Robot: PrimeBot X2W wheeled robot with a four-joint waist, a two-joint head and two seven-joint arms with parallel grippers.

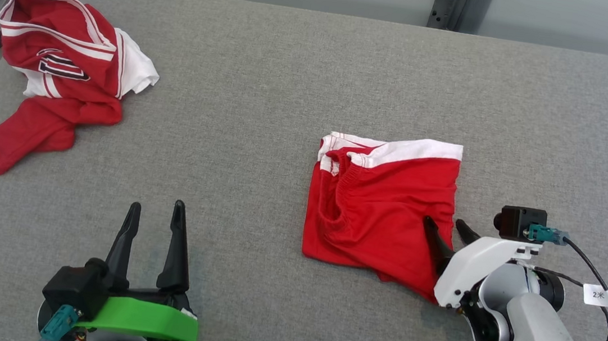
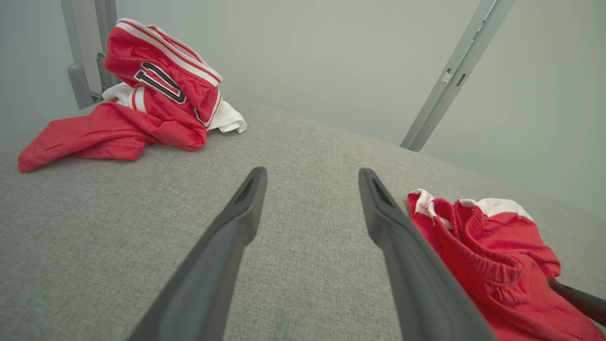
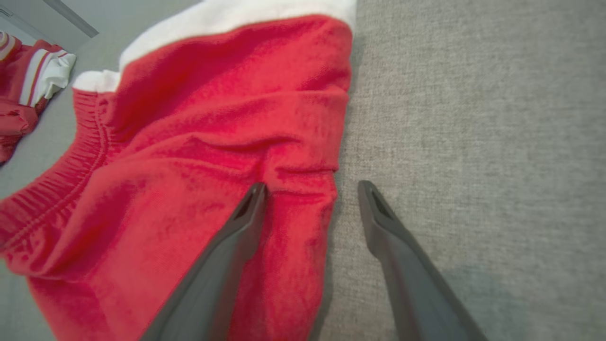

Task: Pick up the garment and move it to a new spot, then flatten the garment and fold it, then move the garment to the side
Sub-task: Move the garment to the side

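The red shorts (image 1: 378,212) lie on the grey surface (image 1: 291,79), a little toward 3 o'clock from the middle of my head view, in a rough, wrinkled square. Their white band (image 1: 419,149) runs along the 12 o'clock edge, and the gathered elastic edge (image 1: 347,166) sits at the 10 o'clock corner.

My right fingers (image 1: 435,238) come in from 5 o'clock, spread wide apart and holding nothing. They straddle the 3 o'clock edge of the shorts near the lower corner: one finger lies over the red cloth, the other over bare surface just beside that edge. From my right wrist I see the cloth bunched into small folds right at the tip of the inner finger. I cannot tell whether that tip presses on the cloth or hovers just above it.

My left fingers (image 1: 178,242) sit at 7 o'clock, also spread wide and empty. They point toward 12 o'clock over bare surface, well apart from the shorts. From my left wrist the shorts show at 4 o'clock, just past one finger.

A crumpled red and white jersey (image 1: 60,71) with a dark number on it lies at 10 o'clock, near the far corner of the surface, well apart from the shorts and from both pairs of fingers
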